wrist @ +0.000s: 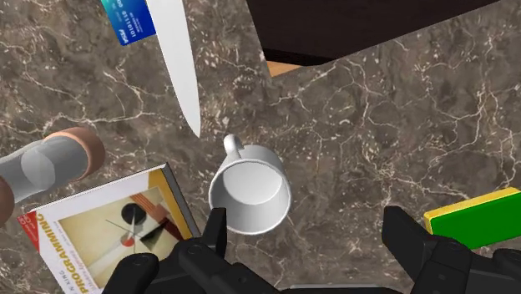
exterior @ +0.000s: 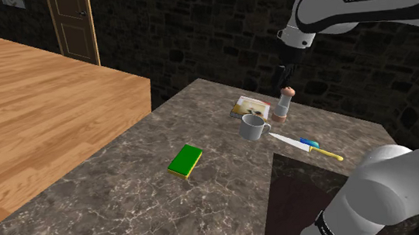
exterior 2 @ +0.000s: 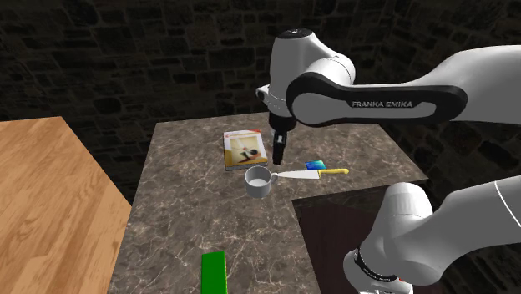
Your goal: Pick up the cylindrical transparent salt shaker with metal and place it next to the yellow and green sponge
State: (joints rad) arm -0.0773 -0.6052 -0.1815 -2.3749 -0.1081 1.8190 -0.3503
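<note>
The salt shaker stands upright on the marble counter, a see-through cylinder with brownish top and base, right beside a book. My black gripper hangs just above it, apart from it. In the wrist view the gripper is open with the mug and bare counter between its fingers, and the shaker lies off to one side past the book. The sponge, green on top with a yellow edge, lies flat toward the counter's middle, and also shows as sponge and sponge.
A white mug stands between shaker and sponge, close to one finger. A yellow-handled knife and a blue card lie near the dark stand top. A wooden surface adjoins the counter.
</note>
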